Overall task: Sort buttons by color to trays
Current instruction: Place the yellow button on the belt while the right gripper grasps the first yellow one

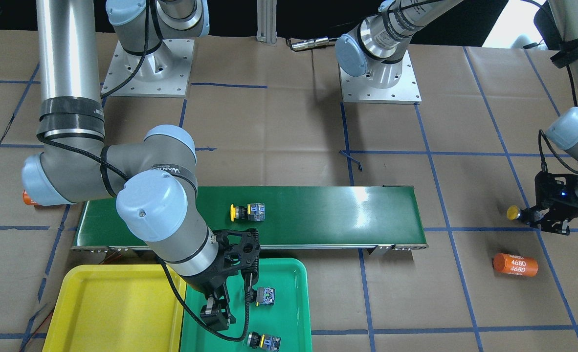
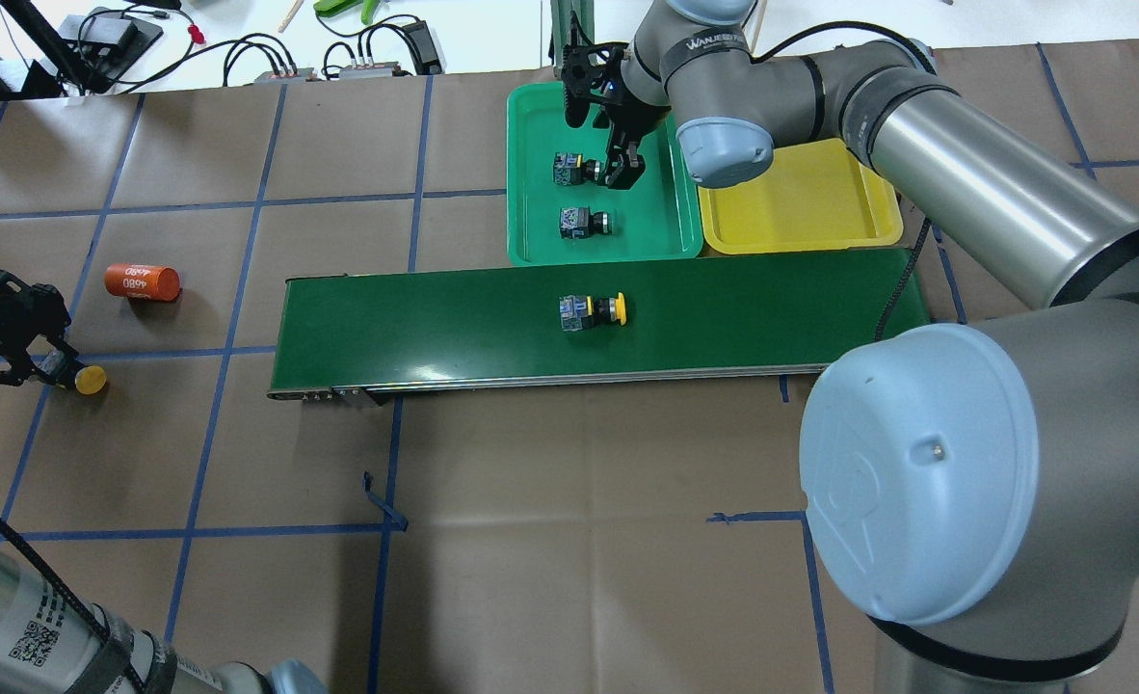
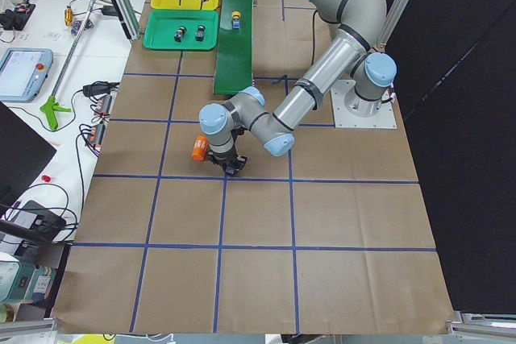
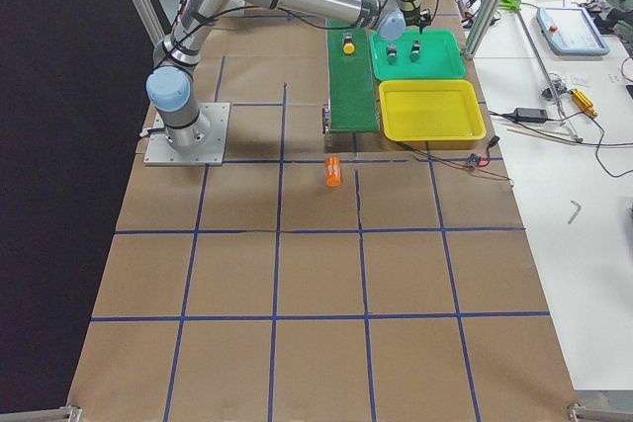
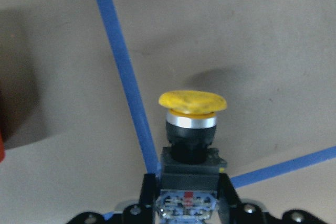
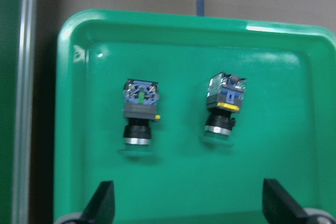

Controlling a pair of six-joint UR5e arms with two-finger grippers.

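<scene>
Hovering wide open over the green plastic tray (image 2: 541,125), our right gripper (image 2: 624,176) is nearer the push-buttons in it than the yellow-capped push-button (image 2: 591,310) lengthwise on the dark-green conveyor belt (image 2: 415,328); our left gripper (image 5: 187,184) clamps its twin (image 5: 192,100).

Green buttons (image 6: 139,111) in green tray (image 6: 294,77), yellow tray (image 2: 801,207) alongside, yellow button (image 2: 592,310) on belt (image 2: 435,318), another (image 5: 191,129) gripped

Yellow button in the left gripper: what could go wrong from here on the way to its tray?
1. The fingers clamp only the base of the yellow button. Its cap juts out free, so it may twist or slip in transit.
2. The yellow tray lies beyond the green tray, where the right gripper hovers open, so the arms could clash.
3. The orange cylinder lies near the left gripper, and a swing may knock it.
</scene>
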